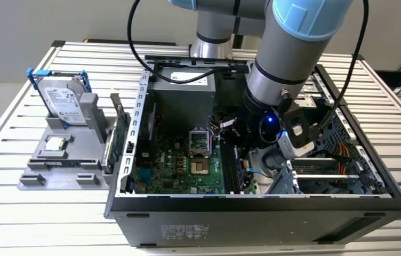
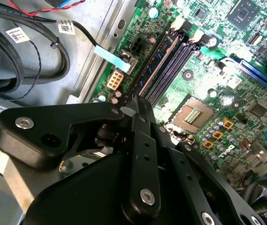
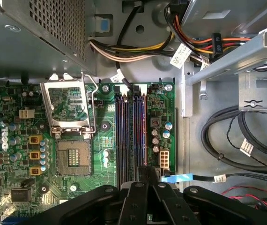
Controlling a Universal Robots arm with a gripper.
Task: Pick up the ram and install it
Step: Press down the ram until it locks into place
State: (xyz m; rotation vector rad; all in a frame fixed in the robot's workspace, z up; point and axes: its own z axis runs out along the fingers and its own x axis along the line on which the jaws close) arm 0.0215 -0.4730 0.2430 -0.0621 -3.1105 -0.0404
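- In the exterior view, the arm [image 1: 286,58] is seen reaching steeply down from above into the open computer case [image 1: 257,213], which lies on its side on the slatted metal table [image 1: 15,224].
- The wrist, with a blue light on it, is placed low inside the case, above the slots at the edge of the motherboard [image 1: 179,165] that is on the exterior view's right.
- The gripper [image 3: 145,174] is pointed down at the memory slots [image 3: 126,131], and its black fingers [image 2: 140,117] are brought close together over them.
- In both wrist views, the fingertips are seen pressed together at the near end of the slots; a thin edge seems to be pinched between them, but it cannot be told for sure.
- The ram [image 2: 159,58] is seen as a long narrow strip with a reddish edge, standing in the outermost slot, just beside the empty dark slots.
- The open processor socket [image 3: 72,157] is located beside the slots.
- On the exterior view's left, a hard drive [image 1: 65,104] stands upright in a grey holder [image 1: 58,173] on the table, outside the case.
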